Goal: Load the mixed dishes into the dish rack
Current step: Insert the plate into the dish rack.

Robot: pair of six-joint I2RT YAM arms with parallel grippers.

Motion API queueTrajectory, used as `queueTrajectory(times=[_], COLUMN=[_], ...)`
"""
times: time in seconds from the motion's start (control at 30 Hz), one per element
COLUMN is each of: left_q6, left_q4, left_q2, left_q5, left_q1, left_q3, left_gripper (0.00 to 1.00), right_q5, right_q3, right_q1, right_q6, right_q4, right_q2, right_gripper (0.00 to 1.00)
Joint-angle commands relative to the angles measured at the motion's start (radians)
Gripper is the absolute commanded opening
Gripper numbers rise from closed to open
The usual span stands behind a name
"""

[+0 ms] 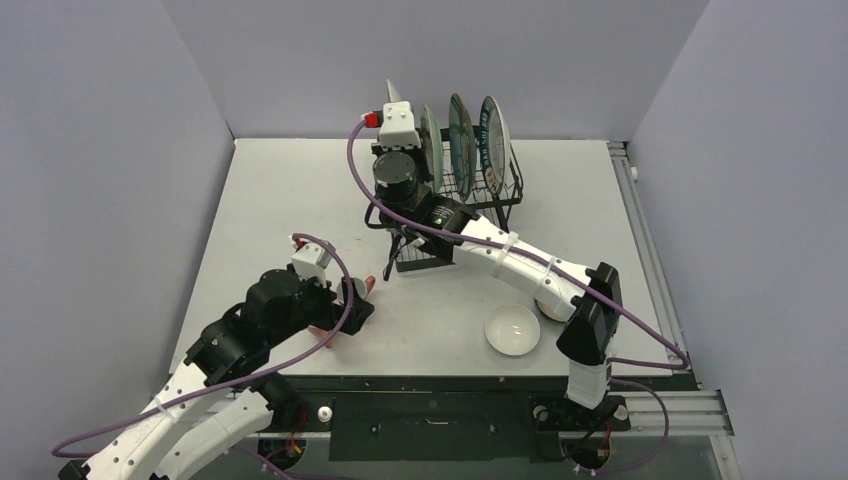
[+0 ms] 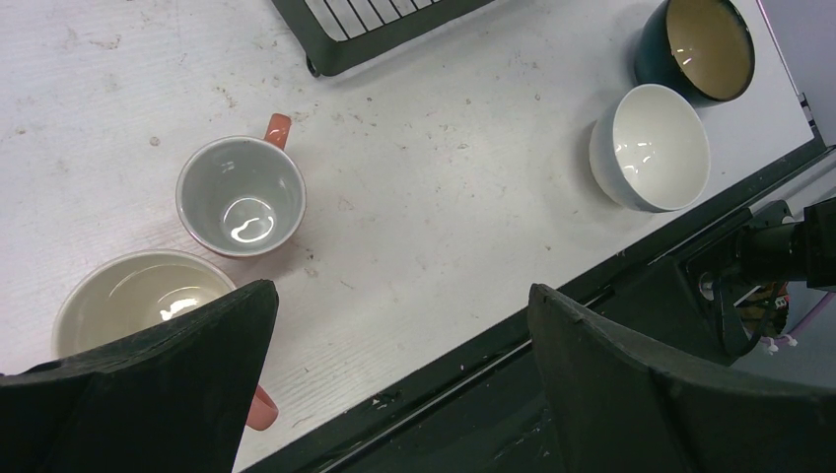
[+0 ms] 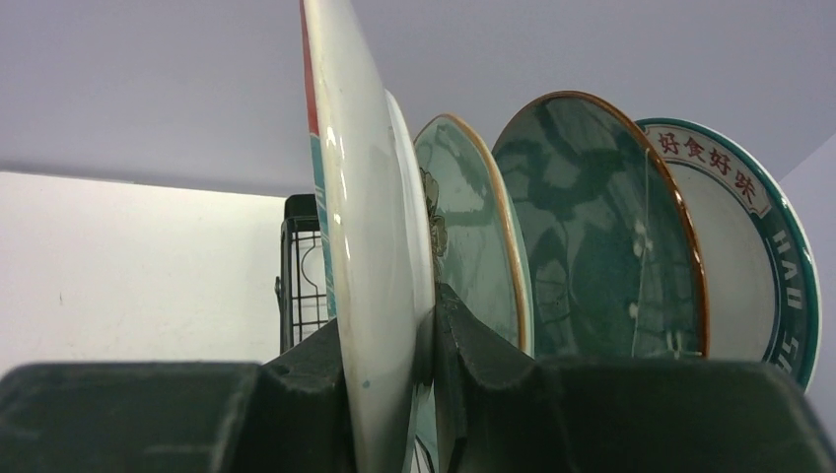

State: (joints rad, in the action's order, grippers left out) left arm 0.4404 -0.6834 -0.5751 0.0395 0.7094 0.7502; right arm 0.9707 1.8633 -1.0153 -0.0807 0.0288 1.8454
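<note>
Tabletop (image 1: 300,190) front-left edge: pink mug (image 2: 242,197) in full view, second pink mug (image 2: 138,296) half under a finger. Left gripper (image 1: 352,300) hangs over them, jaws wide, prob. to take one next. Front-right: white bowl (image 1: 512,330), w/ dark bowl (image 2: 702,44) beside it, covered by right arm in top view. Toward far edge, right gripper (image 3: 434,335) pinches red-and-teal plate (image 3: 375,246) by its rim, upright and edge-on to fit dish rack (image 1: 480,190) slots; can't tell if it's seated. To the right of it: teal plate (image 3: 473,236), darker teal plate (image 3: 592,236), lettered plate (image 3: 749,246), all slotted.
</note>
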Motion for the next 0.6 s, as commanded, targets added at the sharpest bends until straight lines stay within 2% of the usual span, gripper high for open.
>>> queueTrajectory(times=[0.0, 0.57], left_q6=[-0.009, -0.012], left_q4=[0.056, 0.058], left_q2=[0.006, -0.002], left_q5=[-0.009, -0.018], left_q1=[-0.009, -0.015], left_q3=[0.006, 0.004], left_gripper=[0.96, 0.96], right_q5=[-0.003, 0.0], right_q3=[0.084, 0.049], right_q1=[0.009, 0.03], right_q6=[0.022, 0.038], right_q4=[-0.117, -0.119], right_q2=[-0.035, -0.047], right_gripper=[0.0, 0.0])
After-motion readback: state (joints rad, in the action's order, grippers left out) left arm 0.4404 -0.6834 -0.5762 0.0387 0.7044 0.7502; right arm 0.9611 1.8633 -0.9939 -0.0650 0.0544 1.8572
